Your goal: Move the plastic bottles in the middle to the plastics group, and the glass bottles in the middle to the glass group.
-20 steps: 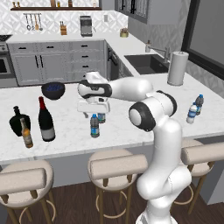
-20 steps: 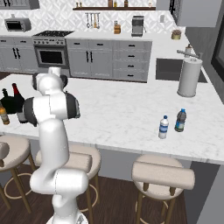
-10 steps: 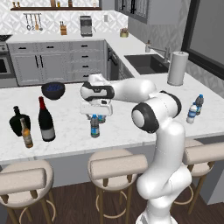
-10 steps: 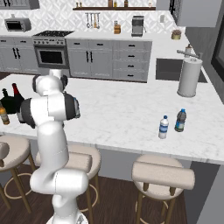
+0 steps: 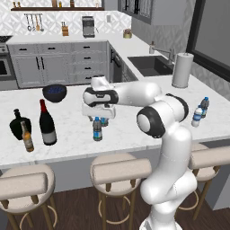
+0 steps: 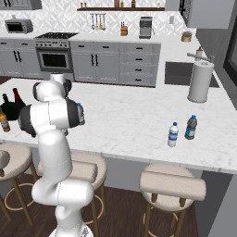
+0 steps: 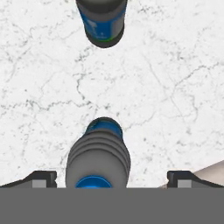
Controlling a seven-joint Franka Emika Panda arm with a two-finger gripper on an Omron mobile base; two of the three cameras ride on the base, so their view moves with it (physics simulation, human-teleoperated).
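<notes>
With jaws wide, the tool (image 7: 112, 177) hovers over a small clear blue-capped plastic bottle (image 7: 98, 159) at six o'clock, so descending and closing likely comes next.

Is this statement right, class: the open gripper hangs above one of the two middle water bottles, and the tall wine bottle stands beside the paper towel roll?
Not quite. In the left base view the wine bottle stands at the counter's other end, beside the squat black bottle and the beer bottle, far from the paper towel roll. The rest holds: the open gripper hangs above a middle water bottle.
</notes>
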